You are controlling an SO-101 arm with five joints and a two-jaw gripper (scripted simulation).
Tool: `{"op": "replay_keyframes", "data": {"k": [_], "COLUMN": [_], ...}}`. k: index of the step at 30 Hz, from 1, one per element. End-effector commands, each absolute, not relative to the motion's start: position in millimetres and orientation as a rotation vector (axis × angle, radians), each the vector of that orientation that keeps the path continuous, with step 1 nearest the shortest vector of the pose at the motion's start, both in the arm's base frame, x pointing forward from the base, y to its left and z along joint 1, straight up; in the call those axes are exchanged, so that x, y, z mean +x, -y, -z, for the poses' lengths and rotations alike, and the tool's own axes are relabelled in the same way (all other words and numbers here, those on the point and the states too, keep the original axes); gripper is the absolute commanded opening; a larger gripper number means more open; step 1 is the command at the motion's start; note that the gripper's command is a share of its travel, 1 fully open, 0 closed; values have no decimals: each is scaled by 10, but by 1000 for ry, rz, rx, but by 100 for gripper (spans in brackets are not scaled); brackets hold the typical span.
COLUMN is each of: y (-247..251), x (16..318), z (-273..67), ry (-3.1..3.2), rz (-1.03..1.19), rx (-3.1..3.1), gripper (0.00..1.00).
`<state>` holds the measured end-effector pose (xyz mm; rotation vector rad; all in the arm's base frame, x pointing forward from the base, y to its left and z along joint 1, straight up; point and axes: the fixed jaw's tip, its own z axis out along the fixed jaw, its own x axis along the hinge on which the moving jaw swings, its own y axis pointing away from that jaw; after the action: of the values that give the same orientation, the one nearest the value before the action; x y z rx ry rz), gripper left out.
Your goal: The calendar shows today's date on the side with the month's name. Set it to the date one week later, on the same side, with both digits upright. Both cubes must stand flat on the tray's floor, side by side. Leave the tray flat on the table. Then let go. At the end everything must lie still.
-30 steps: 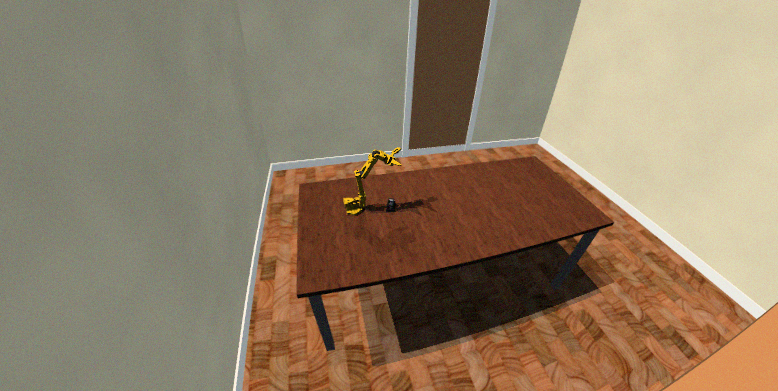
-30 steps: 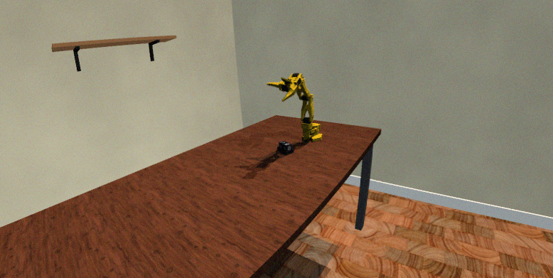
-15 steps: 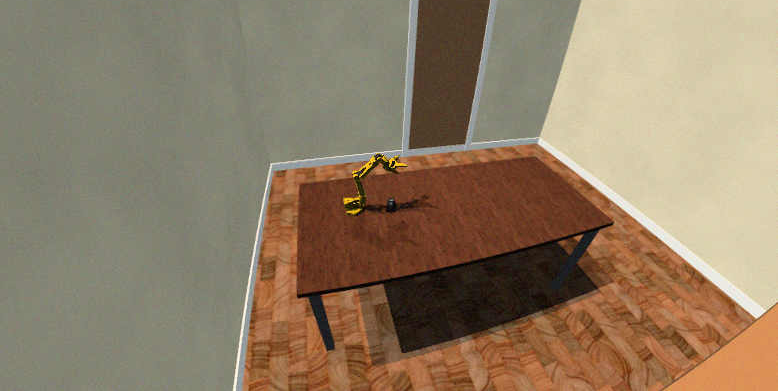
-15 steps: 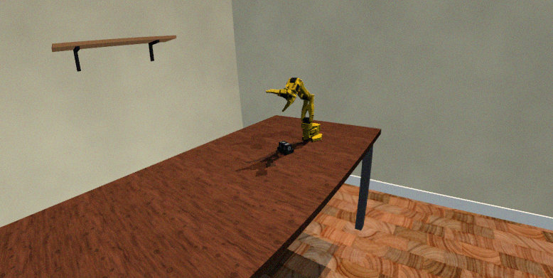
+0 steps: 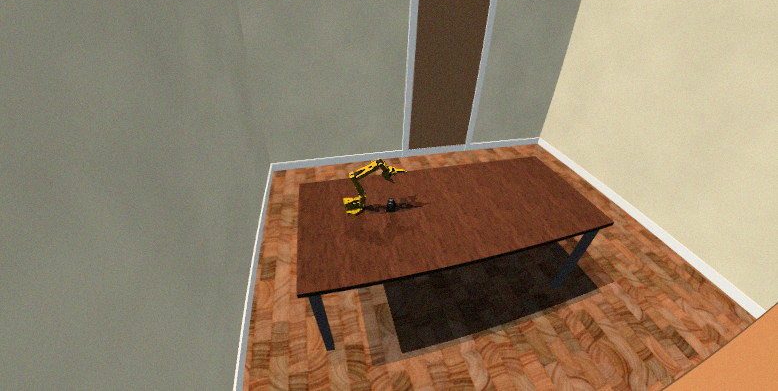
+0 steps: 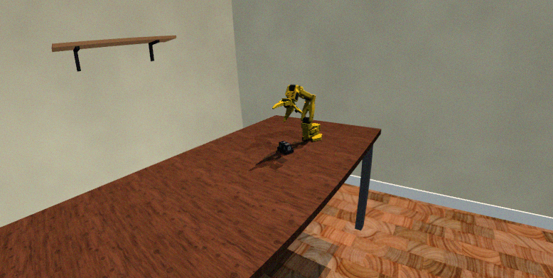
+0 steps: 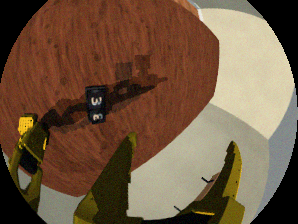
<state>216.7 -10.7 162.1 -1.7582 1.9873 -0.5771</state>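
Note:
The small dark calendar (image 5: 390, 204) (image 6: 285, 147) (image 7: 96, 104) stands on the table in front of the arm's base. Its tray and cubes are hard to tell apart. In the wrist view it shows two pale marks; the larger one looks like a 3, the smaller is unclear. The date and the month's name cannot be read. My gripper (image 5: 399, 176) (image 6: 278, 114) (image 7: 182, 138) is open and empty, high above the table and clear of the calendar, its jaws well apart.
The brown table (image 5: 489, 208) (image 6: 173, 206) (image 7: 50, 50) carries the yellow arm's base (image 5: 353, 205) (image 6: 311, 131) behind the calendar. Shadows of the arm fall across the table around the calendar. A wall shelf (image 6: 116, 42) and a door (image 5: 449, 61) are far off.

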Motion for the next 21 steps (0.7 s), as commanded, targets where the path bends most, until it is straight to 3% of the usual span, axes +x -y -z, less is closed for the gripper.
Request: {"op": "replay_keyframes", "data": {"k": [1,21], "y": [147,236], "x": [2147,1832], "z": [-1650,-1086], "ry": [-1878,-1357], "rz": [668,597], "rx": [-1824,-2585], "gripper": [57,42]}}
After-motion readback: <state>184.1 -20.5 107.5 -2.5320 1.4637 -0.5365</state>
